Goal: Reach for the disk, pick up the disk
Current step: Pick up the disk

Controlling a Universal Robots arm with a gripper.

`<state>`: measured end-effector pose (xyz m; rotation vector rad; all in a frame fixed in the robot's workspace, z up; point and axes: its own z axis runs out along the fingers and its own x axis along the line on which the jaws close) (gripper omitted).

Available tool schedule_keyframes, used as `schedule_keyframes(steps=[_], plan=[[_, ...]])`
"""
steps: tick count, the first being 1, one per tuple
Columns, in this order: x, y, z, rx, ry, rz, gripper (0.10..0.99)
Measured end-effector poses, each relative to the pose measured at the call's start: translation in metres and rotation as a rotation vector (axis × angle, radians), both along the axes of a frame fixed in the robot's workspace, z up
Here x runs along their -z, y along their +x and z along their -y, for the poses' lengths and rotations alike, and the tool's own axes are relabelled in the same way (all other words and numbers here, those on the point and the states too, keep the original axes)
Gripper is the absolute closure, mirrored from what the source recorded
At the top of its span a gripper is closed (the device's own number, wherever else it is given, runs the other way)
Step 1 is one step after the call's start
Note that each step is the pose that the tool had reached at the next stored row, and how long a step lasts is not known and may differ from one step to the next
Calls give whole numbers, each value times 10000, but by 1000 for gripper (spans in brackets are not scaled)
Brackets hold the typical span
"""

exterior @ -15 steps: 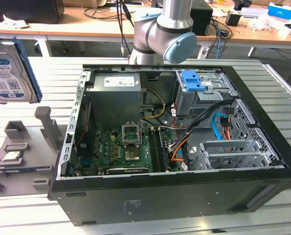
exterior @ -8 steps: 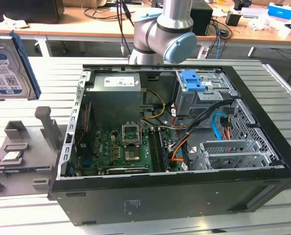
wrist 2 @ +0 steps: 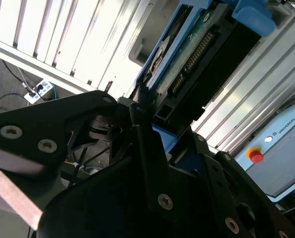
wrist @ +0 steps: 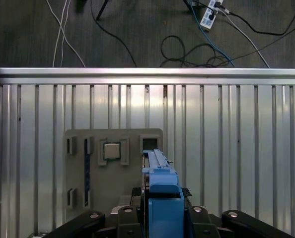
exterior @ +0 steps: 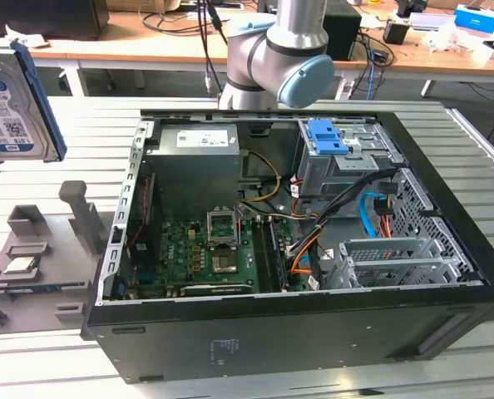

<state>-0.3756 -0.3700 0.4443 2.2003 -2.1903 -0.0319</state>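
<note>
The disk (exterior: 10,108) hangs in the air at the exterior view's far left, well above the table, its white-and-blue label facing the camera and its blue bracket along one edge. In the first wrist view the disk (wrist: 160,183) is seen edge-on, blue bracket up, clamped in my gripper (wrist: 161,208) over the grey fixture. The second wrist view shows the disk's (wrist 2: 197,54) green circuit-board side and connector, with a black finger (wrist 2: 140,106) pressed on its edge. The gripper is shut on the disk.
A grey fixture plate (exterior: 39,266) holding a small square silver chip (exterior: 20,266) lies on the slatted metal table (exterior: 47,166) below the disk. The open computer case (exterior: 297,332) with its blue latch (exterior: 326,137) fills the middle. Cables lie on the floor (wrist: 187,44).
</note>
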Motion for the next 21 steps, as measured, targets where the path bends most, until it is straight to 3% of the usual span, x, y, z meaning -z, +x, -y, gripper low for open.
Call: schedule_keyframes(steps=[4, 8, 12, 21], plan=[[-61, 1, 0, 0, 0, -1, 722], [-196, 5, 0, 0, 0, -6, 722], [-278, 11, 0, -1, 0, -13, 722], [-406, 19, 0, 0, -1, -26, 722]])
